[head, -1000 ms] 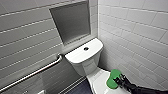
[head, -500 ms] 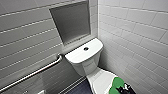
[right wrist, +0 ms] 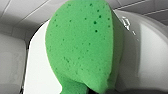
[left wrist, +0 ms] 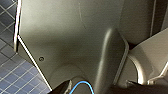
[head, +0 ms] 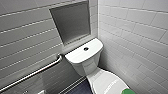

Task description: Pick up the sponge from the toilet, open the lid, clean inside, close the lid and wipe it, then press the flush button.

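The white toilet [head: 85,65] stands in the corner, with the dark round flush button [head: 86,49] in the middle of its tank top. The lid [head: 103,81] is down over the bowl. The bright green sponge [head: 126,91] peeks in at the lower edge of the head view, near the lid's front right. In the right wrist view the sponge [right wrist: 80,47] looms large and upright. My right gripper [right wrist: 96,89] is shut on its narrow end, above the white lid [right wrist: 41,72]. My left gripper is open, beside a grey panel [left wrist: 67,37], and holds nothing.
A metal grab bar [head: 37,72] slants along the grey tiled wall to the left of the tank. A recessed grey niche [head: 71,22] sits above the tank. White tiles [head: 135,37] close the right side. Dark blue floor tiles [head: 80,88] [left wrist: 15,75] lie beside the toilet.
The right gripper has drawn back with the sponge toward the lower edge of the head view, so its dark body has dropped out of sight. The toilet and the lid have not moved.
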Tool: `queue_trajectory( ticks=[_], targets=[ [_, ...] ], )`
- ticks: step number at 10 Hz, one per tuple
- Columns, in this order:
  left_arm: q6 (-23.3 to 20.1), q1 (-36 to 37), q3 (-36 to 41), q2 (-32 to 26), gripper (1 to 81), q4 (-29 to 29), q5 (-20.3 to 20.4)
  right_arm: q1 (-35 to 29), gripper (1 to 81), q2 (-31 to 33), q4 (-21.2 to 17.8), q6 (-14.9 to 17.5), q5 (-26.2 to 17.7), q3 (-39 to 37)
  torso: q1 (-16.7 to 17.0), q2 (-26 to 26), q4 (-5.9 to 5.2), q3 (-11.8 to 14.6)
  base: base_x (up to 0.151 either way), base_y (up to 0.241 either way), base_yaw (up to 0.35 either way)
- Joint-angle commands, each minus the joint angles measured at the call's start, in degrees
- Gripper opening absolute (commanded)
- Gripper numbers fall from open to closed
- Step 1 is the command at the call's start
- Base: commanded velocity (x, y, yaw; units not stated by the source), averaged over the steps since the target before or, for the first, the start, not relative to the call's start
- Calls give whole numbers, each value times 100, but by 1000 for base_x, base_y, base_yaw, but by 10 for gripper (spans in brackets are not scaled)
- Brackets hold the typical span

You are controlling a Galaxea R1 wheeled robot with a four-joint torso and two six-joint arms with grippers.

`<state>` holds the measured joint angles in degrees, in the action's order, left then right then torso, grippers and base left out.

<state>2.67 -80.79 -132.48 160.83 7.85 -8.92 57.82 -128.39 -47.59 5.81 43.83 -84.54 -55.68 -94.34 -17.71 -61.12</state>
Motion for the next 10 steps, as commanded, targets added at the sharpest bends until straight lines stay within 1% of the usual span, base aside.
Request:
queue_trajectory(
  ticks=[1,2,4,5,6,7,8,9,10],
  targets=[
    [-39,32,29,-112,811,76,-461,559,10,619,866,-836,592,448,0,0,0,0,0,0,0],
    [-38,32,29,-112,811,76,-461,937,10,715,1189,-1046,880,597,0,0,0,0,0,0,0],
    [-38,32,29,-112,811,94,-461,1649,10,742,1665,-1293,1339,712,0,0,0,0,0,0,0],
    [-38,32,29,-112,811,94,-461,1999,10,751,2017,-1329,1655,897,0,0,0,0,0,0,0],
    [-39,32,29,-103,811,103,-461,2247,10,820,2401,-1294,2005,1254,0,0,0,2,0,0,0],
    [-38,32,29,-77,811,164,-461,2318,10,891,2500,-1249,2104,1670,0,-2,0,2,0,0,0],
    [-38,32,29,-51,811,182,-461,2266,10,944,2544,-1050,2095,2010,0,-2,0,2,0,0,0],
    [-38,32,29,-42,811,182,-461,2100,10,1006,2492,-678,2042,2285,0,-2,0,2,0,0,0],
    [-39,32,29,-42,811,182,-452,1890,10,1111,2352,-92,1911,2793,0,-2,0,2,0,0,0]
  ],
)
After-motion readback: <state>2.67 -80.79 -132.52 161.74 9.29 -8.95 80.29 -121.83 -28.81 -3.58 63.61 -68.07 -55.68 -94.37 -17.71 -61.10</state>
